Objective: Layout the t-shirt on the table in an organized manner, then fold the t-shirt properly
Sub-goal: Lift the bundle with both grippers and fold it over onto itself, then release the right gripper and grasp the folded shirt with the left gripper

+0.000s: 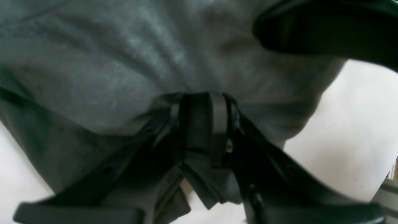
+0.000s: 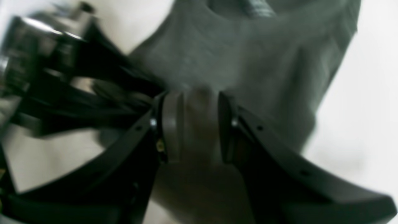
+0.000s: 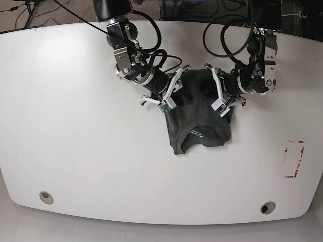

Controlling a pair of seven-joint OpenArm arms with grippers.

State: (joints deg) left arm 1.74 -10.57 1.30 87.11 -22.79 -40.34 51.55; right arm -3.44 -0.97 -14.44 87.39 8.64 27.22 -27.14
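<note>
base overhead on table [image 3: 75,151], wrist views close, sharing t-shirt [image 3: 199,121]

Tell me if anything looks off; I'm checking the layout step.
Yes: the t-shirt is bunched rather than spread flat on the table, pinched by the left claw and right claw, with its collar at the lower edge.

Left gripper [image 1: 203,124] at frame centre, jaws pinched on a fold of the dark grey t-shirt [image 1: 124,62]. Cloth bunched and wrinkled across the upper frame, a loose flap hanging below the jaws. White bench [image 1: 351,130] bare at right and lower left.
</note>
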